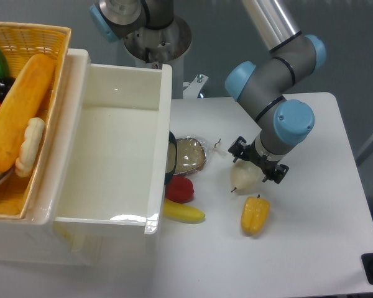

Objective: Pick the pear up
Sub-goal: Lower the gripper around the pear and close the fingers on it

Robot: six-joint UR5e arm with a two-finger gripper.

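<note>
Grey arm (pixel 270 87), blue joint caps

My table (pixel 323 242) is white, and a small scatter lies on it — the pear (pixel 244 178) beneath me, a bell pepper (pixel 254 215) just below it, a banana (pixel 184 213), a red fruit (pixel 179 189), a wrapped brown round (pixel 189 155) — all beside the white bin (pixel 115 149).
</note>
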